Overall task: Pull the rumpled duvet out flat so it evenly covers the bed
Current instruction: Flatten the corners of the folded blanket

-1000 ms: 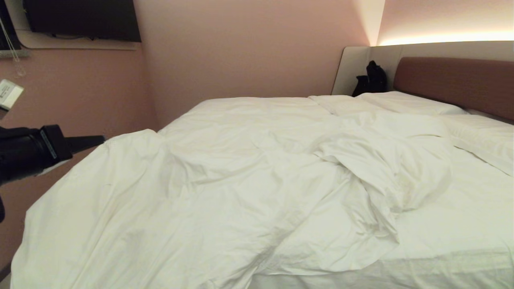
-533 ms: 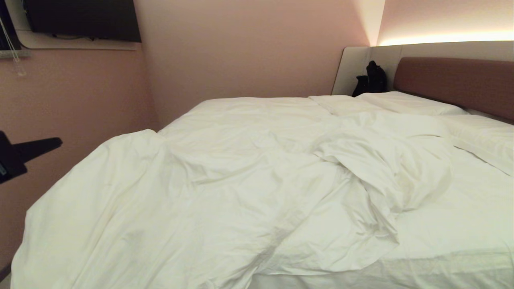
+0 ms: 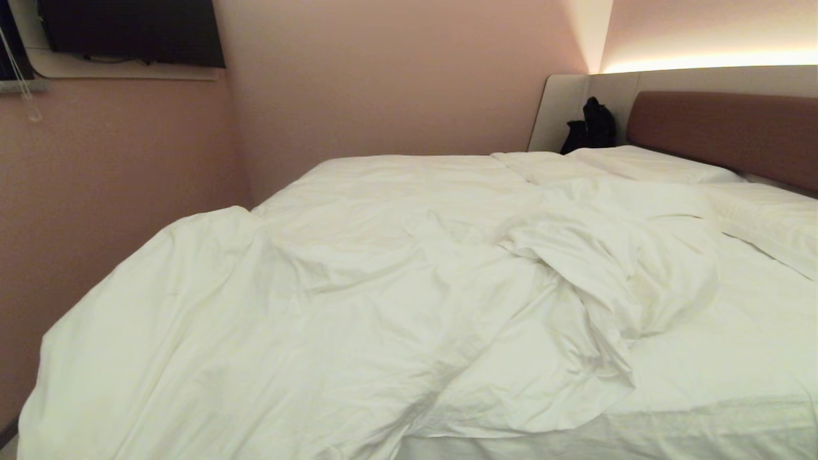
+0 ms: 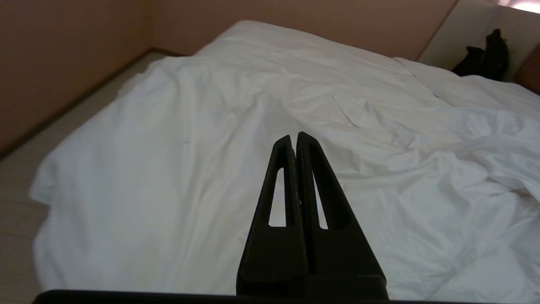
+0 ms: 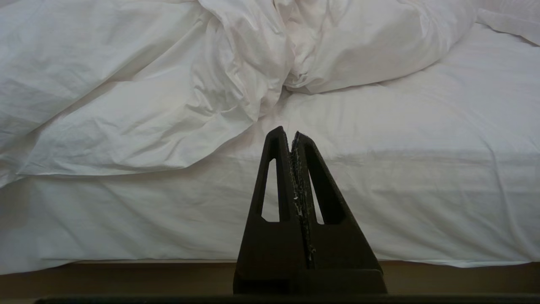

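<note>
The white duvet (image 3: 332,300) lies rumpled across the left and middle of the bed (image 3: 735,358), bunched into a fold (image 3: 613,268) near the centre. On the right the bare sheet shows. Neither arm appears in the head view. My left gripper (image 4: 295,137) is shut and empty, hanging in the air off the duvet's (image 4: 168,169) left corner. My right gripper (image 5: 291,131) is shut and empty, low in front of the mattress side (image 5: 422,202), below the duvet's bunched edge (image 5: 177,126).
White pillows (image 3: 645,163) lie against the reddish-brown headboard (image 3: 728,131). A black object (image 3: 591,124) sits in the far corner. A pink wall (image 3: 96,185) runs close along the bed's left side, with a narrow strip of floor (image 4: 25,177) between.
The left arm has drawn back out of the head view's left edge. The duvet's left corner has stayed where it lay. The right arm has not moved.
</note>
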You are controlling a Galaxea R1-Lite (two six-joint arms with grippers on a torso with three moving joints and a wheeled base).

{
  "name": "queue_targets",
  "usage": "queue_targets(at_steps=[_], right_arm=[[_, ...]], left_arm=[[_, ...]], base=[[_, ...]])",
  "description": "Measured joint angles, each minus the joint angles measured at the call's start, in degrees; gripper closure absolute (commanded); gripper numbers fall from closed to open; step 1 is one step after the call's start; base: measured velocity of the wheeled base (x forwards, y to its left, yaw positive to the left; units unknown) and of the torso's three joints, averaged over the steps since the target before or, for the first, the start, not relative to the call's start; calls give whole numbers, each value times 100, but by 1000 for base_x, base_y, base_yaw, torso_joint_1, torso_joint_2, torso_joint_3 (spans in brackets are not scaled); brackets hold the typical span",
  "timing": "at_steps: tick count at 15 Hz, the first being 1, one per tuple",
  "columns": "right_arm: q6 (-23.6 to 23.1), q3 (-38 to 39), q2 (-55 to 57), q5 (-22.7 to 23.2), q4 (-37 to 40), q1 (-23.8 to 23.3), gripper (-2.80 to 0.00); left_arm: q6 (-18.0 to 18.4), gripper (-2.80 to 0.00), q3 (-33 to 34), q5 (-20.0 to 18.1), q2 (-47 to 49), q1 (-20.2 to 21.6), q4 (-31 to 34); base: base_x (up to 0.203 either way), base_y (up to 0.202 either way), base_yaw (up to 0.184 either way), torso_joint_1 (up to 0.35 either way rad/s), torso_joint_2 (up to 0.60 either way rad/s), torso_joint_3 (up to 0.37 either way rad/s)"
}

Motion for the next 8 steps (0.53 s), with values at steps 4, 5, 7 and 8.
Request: queue_targets(at_steps=[4,5,7,8], right_arm=[[2,0,0,1,-3,0,0],[2,0,0,-2,-1,0,0],[2,-2,0,1,-1,0,0],[0,-2,0,1,-1,0,0]], left_arm=[[735,0,166,1035,-1186,-275,643],[981,0,262,1505,-1428,-509,659],[1514,0,435,2243,-1829,-972,664],[1715,0,529,2529,-2030,-1147,676]], base=[[0,0,0,0,0,0],[0,0,0,0,0,0],[0,0,0,0,0,0],[0,0,0,0,0,0]])
